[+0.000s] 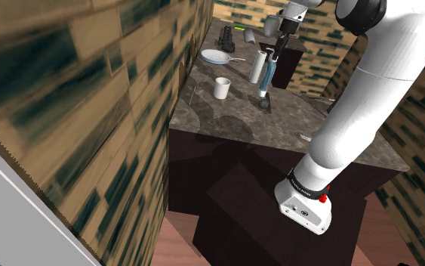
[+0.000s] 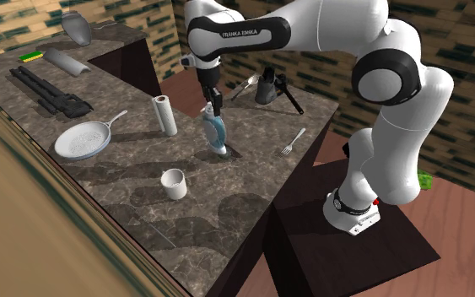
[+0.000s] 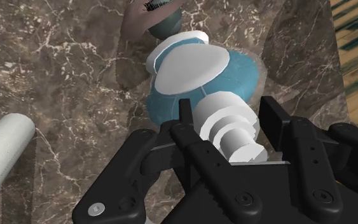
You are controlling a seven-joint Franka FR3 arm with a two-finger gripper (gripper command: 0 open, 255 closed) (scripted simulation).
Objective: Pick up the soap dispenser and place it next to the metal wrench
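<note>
Past a frying pan [image 2: 79, 141], paper towel roll [image 2: 165, 116] and white cup [image 2: 174, 183], the black gripper [image 2: 213, 107] clamps the white neck of the blue soap dispenser [image 2: 215, 132]. It hangs tilted, tip at or just above the marbled countertop [image 2: 227, 215]. The likely wrench [image 2: 245, 84] lies near, to the second exterior view's right, a fork [image 2: 292, 141] beyond.

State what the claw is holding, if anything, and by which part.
The claw clasps the soap dispenser by its white pump neck, at the top.

Paper towel roll [image 2: 165, 116] just beside soap dispenser [image 2: 214, 132] (cup [image 2: 173, 183] farther off); bare counter [image 2: 256, 131] toward fork [image 2: 292, 141].
</note>
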